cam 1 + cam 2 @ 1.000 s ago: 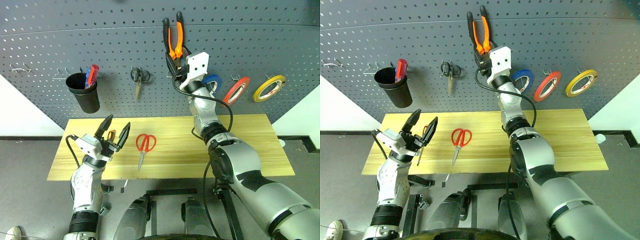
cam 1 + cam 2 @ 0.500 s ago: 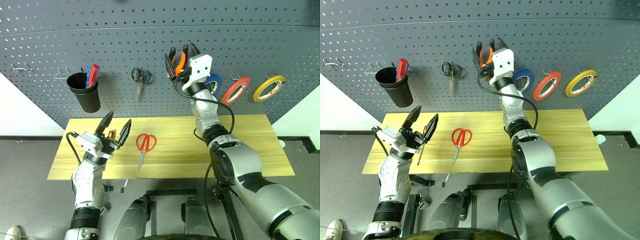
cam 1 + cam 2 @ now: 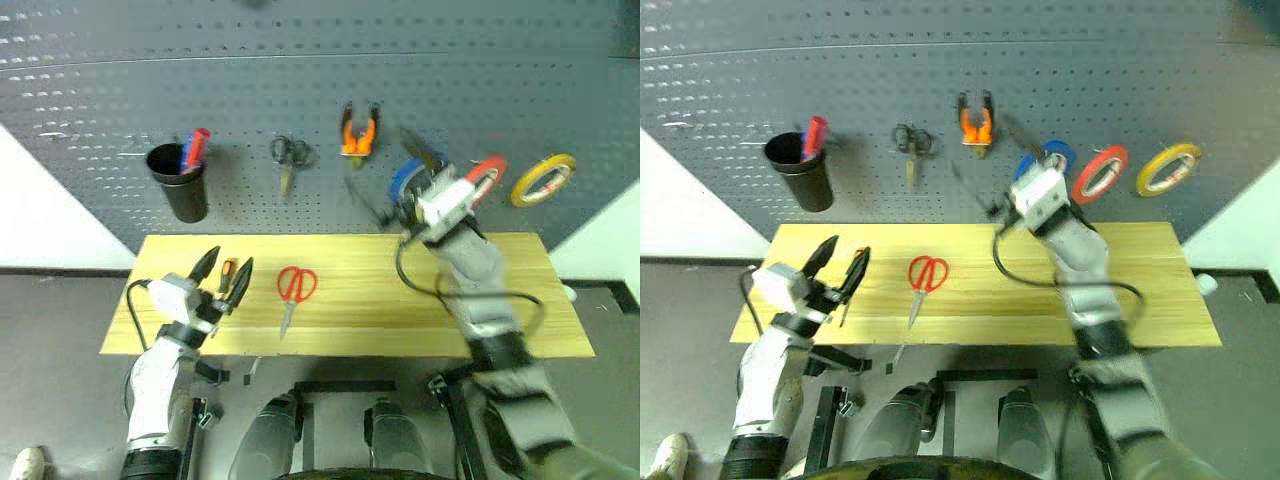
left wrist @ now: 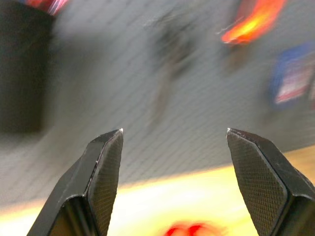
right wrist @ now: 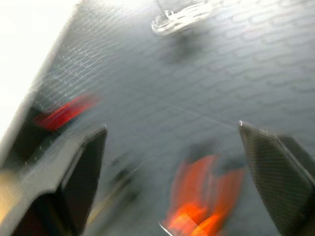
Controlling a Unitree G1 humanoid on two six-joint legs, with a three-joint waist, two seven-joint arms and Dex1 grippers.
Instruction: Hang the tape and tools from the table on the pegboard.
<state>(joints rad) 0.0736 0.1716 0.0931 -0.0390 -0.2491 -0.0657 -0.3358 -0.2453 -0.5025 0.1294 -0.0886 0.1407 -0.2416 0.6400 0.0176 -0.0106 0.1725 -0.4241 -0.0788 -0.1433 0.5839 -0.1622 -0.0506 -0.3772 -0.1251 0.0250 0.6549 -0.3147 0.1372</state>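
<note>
The pliers (image 3: 358, 133) are seen hanging on the pegboard (image 3: 300, 90), in the upper middle of the frame, with the orange handles pointing up. To their left, dark scissors (image 3: 288, 158) are hung on a hook, and further left a black cup (image 3: 182, 185) with a red and a blue thing inside is fixed to the board. To the right of the pliers three rolls are hung in a row: a blue roll (image 3: 405, 178), partly hidden behind the right arm, then the red tape (image 3: 487, 172), then a yellow roll (image 3: 541, 178) at the right edge.

The right gripper (image 3: 400, 185) is found in the middle of the frame, just below and right of the pliers and apart from them. Its fingers are spread wide and nothing is held between them; in the right wrist view the pliers (image 5: 202, 201) are seen as an orange blur between the two fingers (image 5: 275, 172).

On the worktop (image 3: 400, 300) the red scissors (image 3: 294, 290) are lying in the lower middle left, with the blades pointing toward the near edge. The screwdriver (image 3: 226, 275) is lying further left, and it is well below the left gripper (image 3: 224, 272) and not touched by it. The left gripper is held well above the left end of the worktop, its fingers (image 4: 106, 167) are spread and empty.
</note>
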